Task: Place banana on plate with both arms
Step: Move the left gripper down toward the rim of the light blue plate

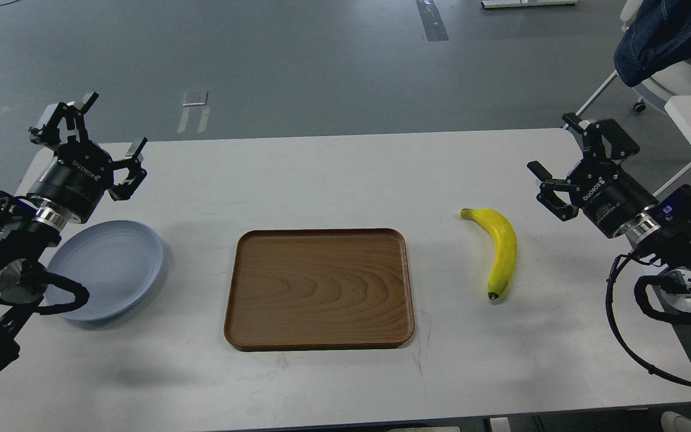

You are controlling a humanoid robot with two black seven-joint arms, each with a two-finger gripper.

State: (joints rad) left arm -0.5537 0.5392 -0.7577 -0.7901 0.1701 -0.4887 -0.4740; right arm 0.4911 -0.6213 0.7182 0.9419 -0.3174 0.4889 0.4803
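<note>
Nearest, tray sits between banana and arm-hidden plate; left gripper and right gripper gape empty.

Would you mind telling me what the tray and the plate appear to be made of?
The tray looks like brown wood or a wood-print laminate: curved grain lines show across its smooth, low-sheen surface. The plate looks like pale blue-grey plastic or glazed ceramic, plain and matte with no glare; the picture cannot settle which.

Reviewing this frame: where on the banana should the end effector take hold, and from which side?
Likely the thick middle of the banana, from above with fingers across its width. It lies flat, running near to far, nearest the open right end effector.
</note>
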